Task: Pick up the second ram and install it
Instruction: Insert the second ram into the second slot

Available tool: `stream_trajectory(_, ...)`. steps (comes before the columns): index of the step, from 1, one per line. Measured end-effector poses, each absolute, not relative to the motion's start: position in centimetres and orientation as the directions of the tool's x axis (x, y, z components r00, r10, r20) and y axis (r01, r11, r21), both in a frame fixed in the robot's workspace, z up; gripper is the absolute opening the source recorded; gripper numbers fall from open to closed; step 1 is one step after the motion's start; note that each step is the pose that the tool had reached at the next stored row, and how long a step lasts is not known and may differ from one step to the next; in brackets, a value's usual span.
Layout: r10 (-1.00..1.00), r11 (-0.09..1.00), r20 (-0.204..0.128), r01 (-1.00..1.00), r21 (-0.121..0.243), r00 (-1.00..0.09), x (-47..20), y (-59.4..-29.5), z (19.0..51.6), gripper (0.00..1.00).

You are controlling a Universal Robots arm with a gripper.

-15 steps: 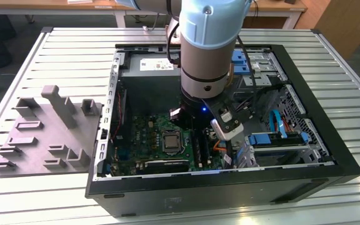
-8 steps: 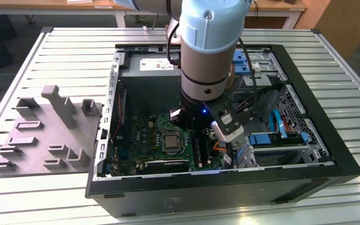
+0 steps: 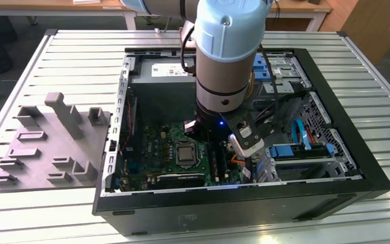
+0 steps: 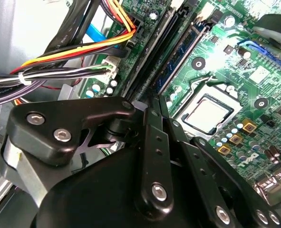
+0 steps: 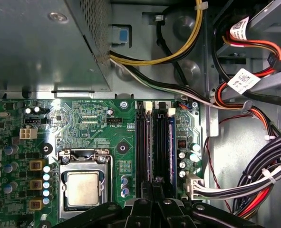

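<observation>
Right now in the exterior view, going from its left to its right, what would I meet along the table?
Grey moulded tray → green motherboard inside the open computer case → robot arm reaching down over the board → blue drive cage → the case's right wall.

A tabletop (image 3: 357, 61) of pale ribbed metal slats is seen in the exterior view. An open black computer case (image 3: 249, 211) is laid on its middle, reaching toward one edge, and a grey moulded holder tray (image 3: 42, 147) is set just beside it.
</observation>
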State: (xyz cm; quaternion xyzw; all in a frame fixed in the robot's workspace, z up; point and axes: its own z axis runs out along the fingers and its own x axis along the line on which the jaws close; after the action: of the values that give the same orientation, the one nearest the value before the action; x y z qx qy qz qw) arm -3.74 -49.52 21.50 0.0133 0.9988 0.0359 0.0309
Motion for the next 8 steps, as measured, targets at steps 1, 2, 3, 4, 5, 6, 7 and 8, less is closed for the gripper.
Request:
stream_trajectory(1, 0.029, 0.997, -0.061, 0.024, 0.072, -0.998, -3.73, -49.52, 21.50, 0.11)
stream_trajectory(2, 0.029, 0.997, -0.061, 0.024, 0.073, -0.998, -3.74, -49.53, 21.48, 0.11)
stream_trajectory(3, 0.029, 0.997, -0.061, 0.024, 0.073, -0.998, -3.74, -49.55, 21.43, 0.11)
stream_trajectory(4, 0.029, 0.997, -0.061, 0.024, 0.072, -0.998, -3.74, -49.56, 21.41, 0.11)
stream_trajectory(5, 0.029, 0.997, -0.061, 0.024, 0.072, -0.998, -3.74, -49.56, 21.41, 0.11)
stream_trajectory(6, 0.029, 0.997, -0.061, 0.024, 0.072, -0.998, -3.74, -49.56, 21.41, 0.11)
stream_trajectory(7, 0.029, 0.997, -0.061, 0.024, 0.073, -0.998, -3.74, -49.56, 21.40, 0.11)
stream_trajectory(8, 0.029, 0.997, -0.061, 0.024, 0.073, -0.998, -3.74, -49.55, 21.38, 0.11)
